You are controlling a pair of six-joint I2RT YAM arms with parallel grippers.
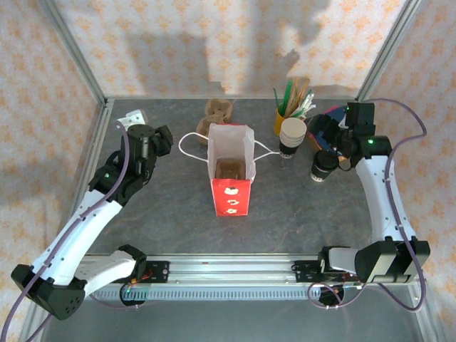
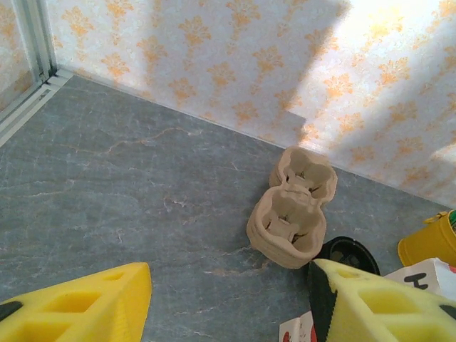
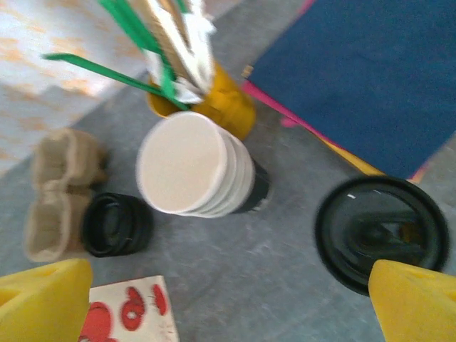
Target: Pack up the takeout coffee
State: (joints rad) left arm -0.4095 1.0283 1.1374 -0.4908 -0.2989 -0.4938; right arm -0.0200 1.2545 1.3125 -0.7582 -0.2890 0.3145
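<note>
Ideally the wide-open right gripper centres on the small black lidded paper cup, standing on the grey desk right of the red paper bag, then closes gently, keeping it upright.

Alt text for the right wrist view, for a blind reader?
A black-lidded takeout coffee stands on the table beside the right gripper, its jaws open, one yellow finger overlapping the lid's edge. Behind are a stack of white cups, a yellow pot of stirrers, black lids, a pulp carrier and a corner of the red bag.
</note>
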